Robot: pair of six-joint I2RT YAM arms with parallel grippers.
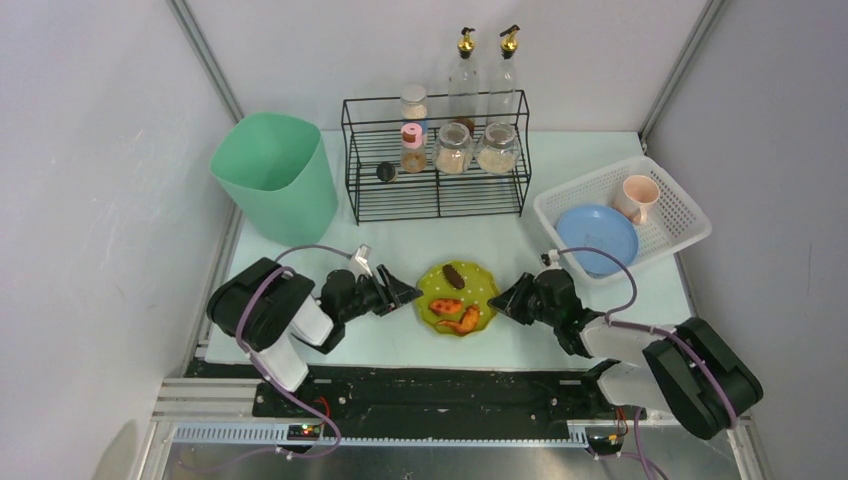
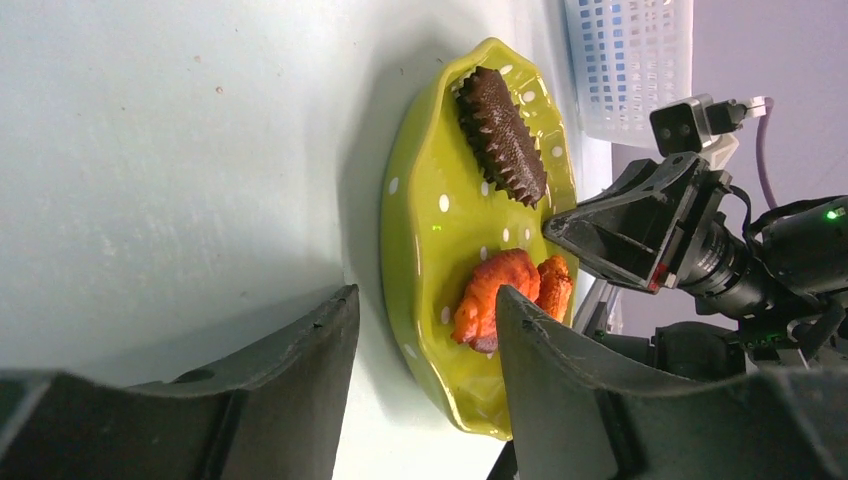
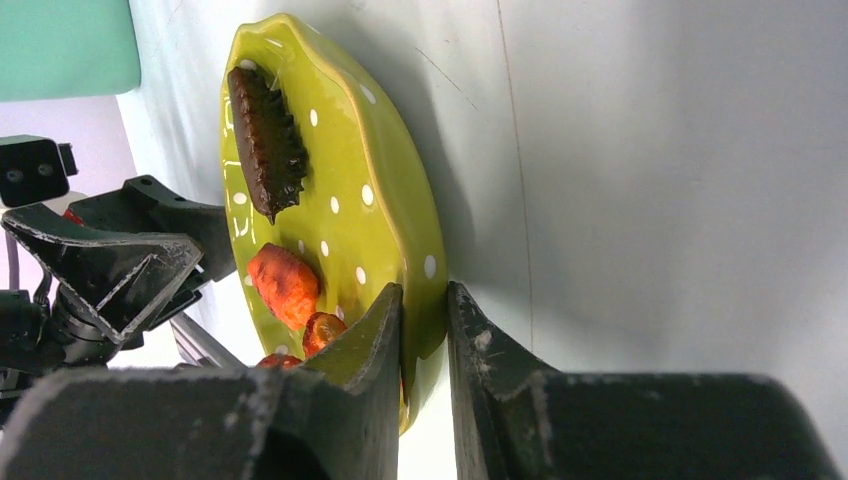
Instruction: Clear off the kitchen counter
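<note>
The kitchen counter (image 1: 500, 245) lies beneath both grippers, with the green plate (image 1: 483, 290) at its near middle. The right gripper (image 1: 503, 300) pinches the plate's right rim. The left gripper (image 1: 405, 293) is at the left rim, jaws apart and gripping nothing. Bare counter runs from the plate to the wire rack (image 1: 437, 160) beyond. A bin (image 1: 275, 175) stands far left and a basket (image 1: 680, 215) far right.

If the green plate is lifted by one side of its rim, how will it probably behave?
The green plate looks like glazed ceramic, so probably stiff, heavy and breakable. Its glossy rim may slip in the right gripper, which pinches one edge only. If it tilts, the loose dark spiky piece and orange pieces could slide off.
</note>
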